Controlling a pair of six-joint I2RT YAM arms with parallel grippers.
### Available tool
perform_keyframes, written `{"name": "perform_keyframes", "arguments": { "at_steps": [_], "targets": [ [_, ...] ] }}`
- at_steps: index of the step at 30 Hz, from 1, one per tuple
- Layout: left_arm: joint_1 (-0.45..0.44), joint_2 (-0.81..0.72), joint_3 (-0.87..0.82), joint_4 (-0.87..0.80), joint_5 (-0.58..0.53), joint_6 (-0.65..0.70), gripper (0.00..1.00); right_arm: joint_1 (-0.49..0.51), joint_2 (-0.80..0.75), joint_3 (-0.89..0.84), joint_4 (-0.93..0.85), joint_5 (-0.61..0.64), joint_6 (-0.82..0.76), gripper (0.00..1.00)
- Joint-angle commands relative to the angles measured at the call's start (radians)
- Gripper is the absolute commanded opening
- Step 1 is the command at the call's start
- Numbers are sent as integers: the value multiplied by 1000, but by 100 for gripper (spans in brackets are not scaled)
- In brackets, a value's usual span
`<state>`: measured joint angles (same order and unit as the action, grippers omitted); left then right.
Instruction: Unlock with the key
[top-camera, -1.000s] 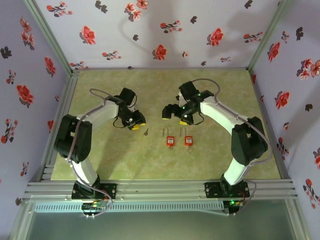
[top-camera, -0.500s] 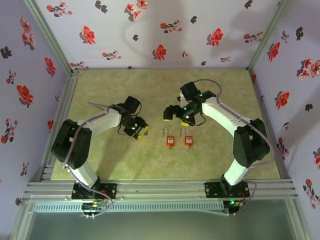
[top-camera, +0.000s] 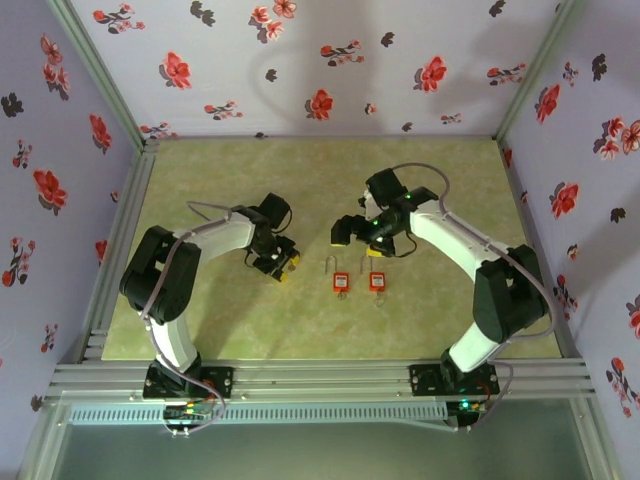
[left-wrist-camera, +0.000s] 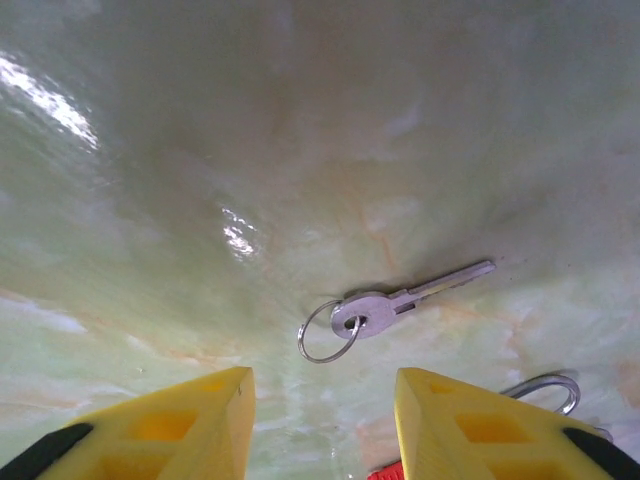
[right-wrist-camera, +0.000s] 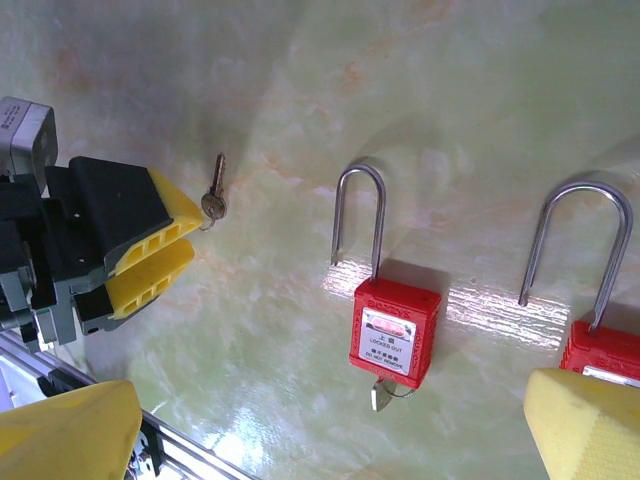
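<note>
A small silver key on a wire ring lies flat on the green table, just ahead of my left gripper. That gripper's yellow fingers stand apart with nothing between them. In the right wrist view the same key lies at the tip of the left gripper. Two red padlocks lie side by side to its right. The nearer padlock has its shackle end free and another key in its base. My right gripper hovers wide open above both padlocks.
The second padlock is half covered by my right finger. An aluminium rail shows at the lower left of the right wrist view. Flowered walls enclose the table on three sides.
My left gripper has swung right and toward the near edge, ending over the key. The right gripper has drifted slightly right. Padlocks and key have not moved.
</note>
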<state>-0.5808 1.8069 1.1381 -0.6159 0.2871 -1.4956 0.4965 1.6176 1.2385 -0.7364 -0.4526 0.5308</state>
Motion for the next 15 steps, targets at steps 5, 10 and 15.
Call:
{"name": "perform_keyframes", "arguments": {
  "at_steps": [5, 10, 15],
  "targets": [
    [-11, 19, -5, -22, -37, -36, 40, -14, -16, -14, 12, -17, -20, 99],
    [-11, 48, 11, 0, -41, -36, 38, -16, -8, -16, 14, -18, -20, 99],
    [-13, 67, 12, 2, -46, -33, 35, -18, -8, -13, 13, -19, -22, 99]
  ]
}}
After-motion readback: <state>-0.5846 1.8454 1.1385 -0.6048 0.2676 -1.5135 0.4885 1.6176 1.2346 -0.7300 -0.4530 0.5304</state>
